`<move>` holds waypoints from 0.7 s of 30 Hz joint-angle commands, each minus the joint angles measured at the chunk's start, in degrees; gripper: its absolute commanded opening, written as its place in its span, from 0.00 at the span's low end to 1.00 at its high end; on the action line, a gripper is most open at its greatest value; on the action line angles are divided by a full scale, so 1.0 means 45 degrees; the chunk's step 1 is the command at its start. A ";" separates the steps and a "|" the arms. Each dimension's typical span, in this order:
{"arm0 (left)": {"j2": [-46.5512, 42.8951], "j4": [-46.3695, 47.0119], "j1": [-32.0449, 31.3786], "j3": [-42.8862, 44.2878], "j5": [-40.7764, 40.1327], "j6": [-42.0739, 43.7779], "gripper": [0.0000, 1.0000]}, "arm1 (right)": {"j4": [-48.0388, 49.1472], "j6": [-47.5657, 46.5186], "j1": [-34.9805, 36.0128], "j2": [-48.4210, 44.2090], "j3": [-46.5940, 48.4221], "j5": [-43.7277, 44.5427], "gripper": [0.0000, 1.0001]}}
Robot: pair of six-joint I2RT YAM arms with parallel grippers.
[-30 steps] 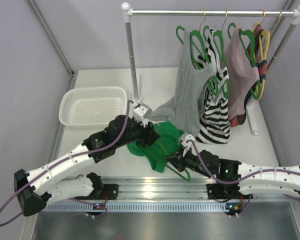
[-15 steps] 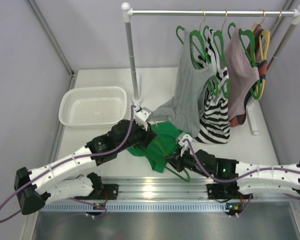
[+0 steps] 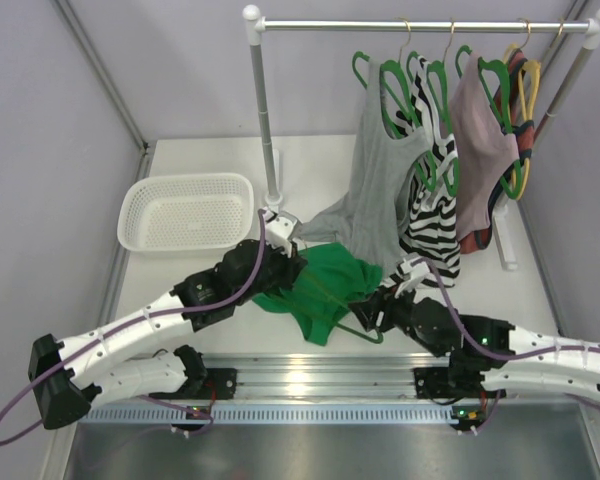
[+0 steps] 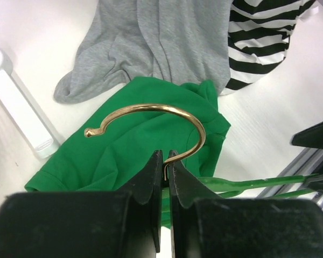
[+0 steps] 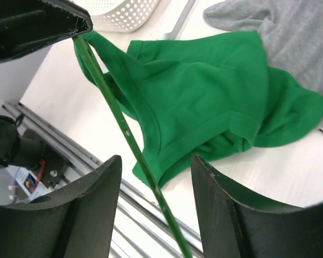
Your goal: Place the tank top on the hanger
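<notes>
Hanger hook (image 4: 151, 106) (gold) in left claw (image 4: 165, 159)

grey top (image 3: 375, 190) and striped top (image 3: 430, 235) hang on rack (image 3: 420, 25), white basket (image 3: 185, 179) beside it.

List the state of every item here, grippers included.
green hanger: held by its hook, tilted
green tank top: bunched on the table, not hung
left gripper: shut on the green hanger's hook stem
right gripper: open, hanger arm between its fingers
white basket: empty
grey tank top: hanging, hem on the table
striped top: hanging
</notes>
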 commanded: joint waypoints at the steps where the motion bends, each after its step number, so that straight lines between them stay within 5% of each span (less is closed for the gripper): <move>1: 0.0082 0.0483 -0.0068 0.0251 -0.0801 0.0013 0.00 | -0.2287 0.1481 0.0253 -0.1138 0.0907 0.0979 0.54; 8: 0.1176 0.0658 -0.0068 0.0914 -0.2577 0.0012 0.00 | -0.2605 0.1580 0.0507 -0.0595 0.1161 -0.0252 0.48; 21: 0.2329 0.0581 -0.0048 0.1658 -0.3303 -0.0066 0.00 | -0.1101 0.3452 0.1835 0.5804 0.2993 -0.0233 0.40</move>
